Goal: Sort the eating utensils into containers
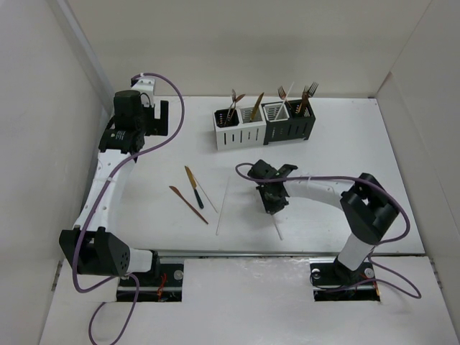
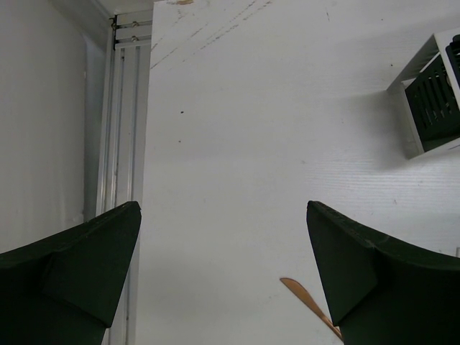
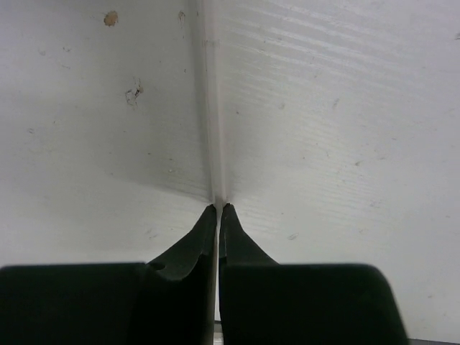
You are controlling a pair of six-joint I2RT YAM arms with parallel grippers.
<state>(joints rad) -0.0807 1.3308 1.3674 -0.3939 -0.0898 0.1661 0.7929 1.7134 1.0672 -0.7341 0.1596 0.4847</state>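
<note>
The right pincer (image 3: 218,210) grips a white chopstick (image 3: 213,108) flat on the table (image 1: 345,180) before the containers (image 1: 237,136); lift it level so it cannot swivel. The left pincer (image 2: 223,212) gapes wide, left of them.

No text, label, brand, number or sign can be read in the top, left-wrist or right-wrist view. Pale specks on the black housing of the left arm (image 1: 128,135), near the far left corner of the table (image 1: 359,144), are too small to make out as lettering. The containers (image 1: 264,123), near the table's far edge, show only slots on their walls.
</note>
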